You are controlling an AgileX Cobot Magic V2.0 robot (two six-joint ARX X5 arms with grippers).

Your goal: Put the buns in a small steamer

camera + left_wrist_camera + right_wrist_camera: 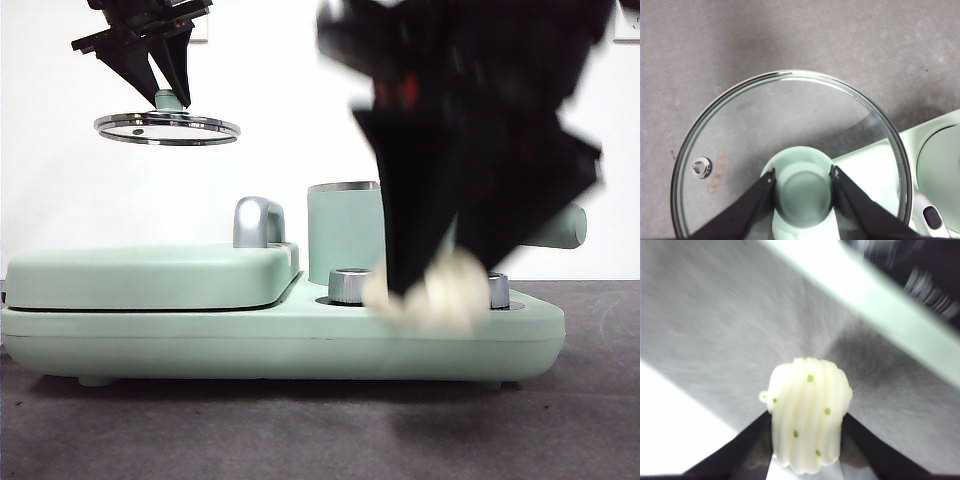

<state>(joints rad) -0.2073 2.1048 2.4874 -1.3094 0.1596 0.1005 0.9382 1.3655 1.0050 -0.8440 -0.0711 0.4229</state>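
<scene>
I find the lid (167, 127) off — my left gripper (803, 175) is clamped on its knob, holding it high. My right gripper (807, 426) grips the ridged bun (807, 412) in front of the steamer (345, 232) — not yet inside. Second bun unseen.

ridged green-specked bun (807, 415) (blurred) lifted, steamer (345, 232) lidless

Left gripper (803, 186) held high, jaws clamped on lid knob (803, 190). Right gripper (807, 440) low, blurred, tilted, jaws pinching ridged bun (807, 412).
</scene>
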